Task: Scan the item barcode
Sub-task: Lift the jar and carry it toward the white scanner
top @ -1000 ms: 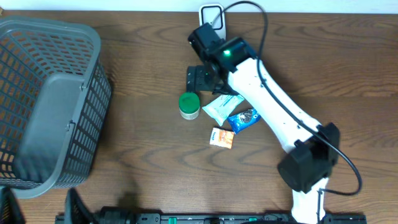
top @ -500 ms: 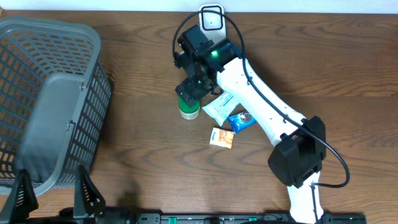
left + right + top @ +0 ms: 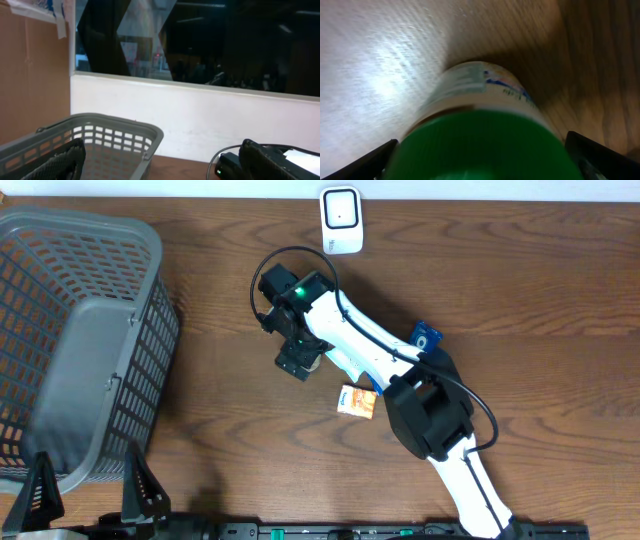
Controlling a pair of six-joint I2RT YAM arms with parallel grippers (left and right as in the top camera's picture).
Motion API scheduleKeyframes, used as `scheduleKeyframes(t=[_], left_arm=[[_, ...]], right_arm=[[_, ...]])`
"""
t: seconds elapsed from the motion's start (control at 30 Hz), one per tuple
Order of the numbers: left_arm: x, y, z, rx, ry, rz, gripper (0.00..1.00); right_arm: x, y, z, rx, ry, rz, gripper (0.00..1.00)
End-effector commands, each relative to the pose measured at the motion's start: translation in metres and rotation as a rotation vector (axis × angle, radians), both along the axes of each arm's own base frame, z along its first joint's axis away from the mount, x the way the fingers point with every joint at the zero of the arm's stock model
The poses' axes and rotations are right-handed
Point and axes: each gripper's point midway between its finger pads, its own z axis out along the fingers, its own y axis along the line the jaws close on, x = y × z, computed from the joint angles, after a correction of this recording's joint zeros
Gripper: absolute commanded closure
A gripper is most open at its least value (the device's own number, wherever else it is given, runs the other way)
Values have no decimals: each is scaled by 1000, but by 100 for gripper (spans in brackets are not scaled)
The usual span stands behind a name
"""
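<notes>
1. R tool (image 3: 295,361) over mid table (image 3: 520,270), jaws wide, one finger each side of green-lid jar (image 3: 482,125); can't tell if they touch it.
2. Jar upright on table, mostly hidden under R tool in overhead view.
3. White scanner (image 3: 341,207) at far edge, well apart from jar.
4. Orange packet (image 3: 357,401) near jar; blue packet (image 3: 427,337) peeks out beside R arm.
5. L tool (image 3: 90,490) at near edge by grey basket (image 3: 100,225), jaws wide, holding nothing.
</notes>
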Motion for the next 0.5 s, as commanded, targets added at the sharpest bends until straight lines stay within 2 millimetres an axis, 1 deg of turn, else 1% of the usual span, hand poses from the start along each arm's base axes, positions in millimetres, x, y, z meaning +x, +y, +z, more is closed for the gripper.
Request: scheduleKeyframes(t=[0.0,0.03,0.07,0.1,0.13,0.17,0.2,0.23,0.33,0.37,0.43,0.47], left_arm=[[-3,11,-3,-7,2,67,2],[-3,12,-4,-8,8,74,2],[-3,12,-5,-8,12,75,2],[-3,12,-5,-8,12,75,2],[-3,12,-5,-8,12,75,2],[-3,12,-5,-8,12,75,2],[-3,12,-6,-8,14,75,2],[-3,12,-6,-7,17,74,2],[-2,12,-8,-7,25,74,2],[-2,12,-11,-6,36,75,2],[-1,12,-14,-4,48,74,2],[0,12,-15,-4,56,75,2]], right_arm=[[8,1,-1,-9,-32,-4,1],[9,2,-4,-5,-32,-38,11],[10,5,-4,8,-36,-79,25],[12,6,-3,21,-44,-130,32],[13,7,-4,24,-44,-152,32],[12,6,-4,26,-41,-194,36],[12,6,-4,27,-39,-219,37],[11,6,-4,27,-37,-242,37],[10,4,-3,31,-26,-396,36],[10,4,-3,41,-25,-504,37],[10,5,-3,52,-23,-614,35],[10,4,-3,58,-20,-690,31]])
